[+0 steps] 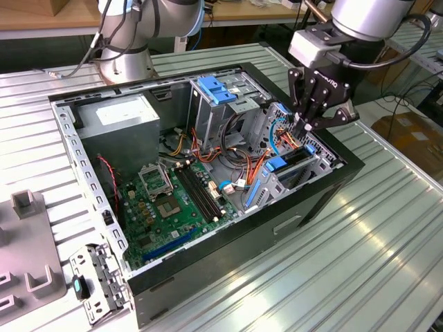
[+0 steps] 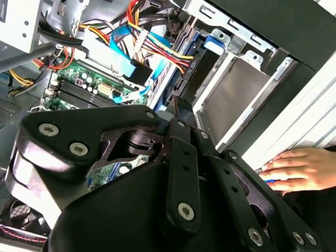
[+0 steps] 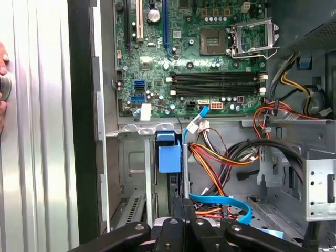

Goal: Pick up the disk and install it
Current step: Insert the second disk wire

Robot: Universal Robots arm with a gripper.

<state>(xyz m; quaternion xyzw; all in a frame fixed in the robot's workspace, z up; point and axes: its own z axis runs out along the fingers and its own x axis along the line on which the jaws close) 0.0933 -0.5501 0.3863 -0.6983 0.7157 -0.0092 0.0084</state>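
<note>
The disk [image 1: 293,160] sits on edge in the drive cage [image 1: 304,176] at the case's corner on the exterior view's right. Its dark body and a blue rail end [image 3: 169,155] show. My gripper [image 1: 305,128] hangs just above the cage, over a bundle of blue and orange cables. Its black fingers [image 2: 181,116] are drawn together with nothing between them, and they are apart from the disk. In the first wrist view the fingertips [image 3: 184,206] point down beside the blue rail end.
The open case [image 1: 208,256] holds a green motherboard [image 1: 173,200], a grey power supply [image 1: 118,117] and a blue slotted bracket [image 1: 217,90]. A person's hand [image 2: 302,169] rests on the table beside the case. Grey fixtures [image 1: 28,242] stand at the exterior view's left.
</note>
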